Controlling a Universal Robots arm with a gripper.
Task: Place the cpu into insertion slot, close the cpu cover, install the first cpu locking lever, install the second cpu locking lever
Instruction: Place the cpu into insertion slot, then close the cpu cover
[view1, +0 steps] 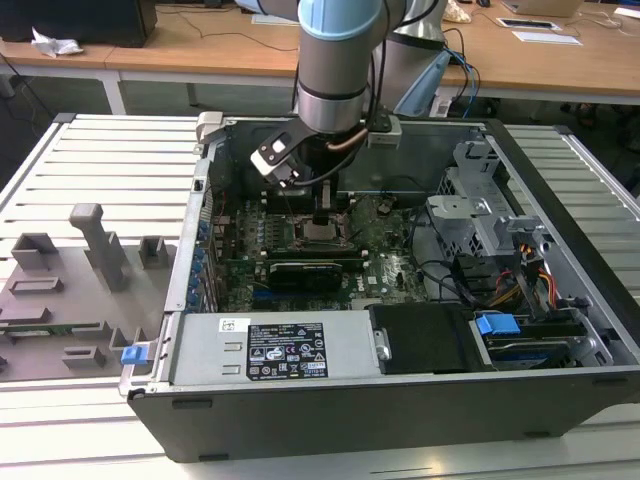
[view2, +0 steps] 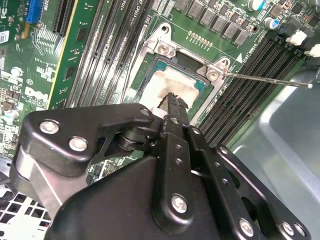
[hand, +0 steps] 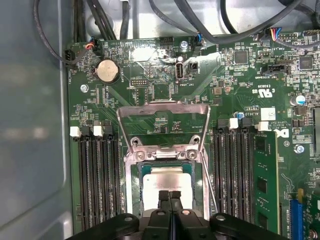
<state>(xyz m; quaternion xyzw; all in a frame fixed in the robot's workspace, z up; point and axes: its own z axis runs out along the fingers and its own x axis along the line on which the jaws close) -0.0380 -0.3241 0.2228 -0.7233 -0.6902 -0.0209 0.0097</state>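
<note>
The cpu (hand: 167, 180) lies under the clenched gripper (hand: 170, 196), cpu cover (hand: 162, 106) open in the first wrist view.

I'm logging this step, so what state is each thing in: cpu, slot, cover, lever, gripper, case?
cpu: lying flat in the slot.
slot: filled by the cpu, uncovered.
cover: swung open, away from the slot.
lever: unlatched, sticking out free.
gripper: shut, tips at the cpu's top; I cannot tell if they touch it.
case: open, board exposed.
</note>
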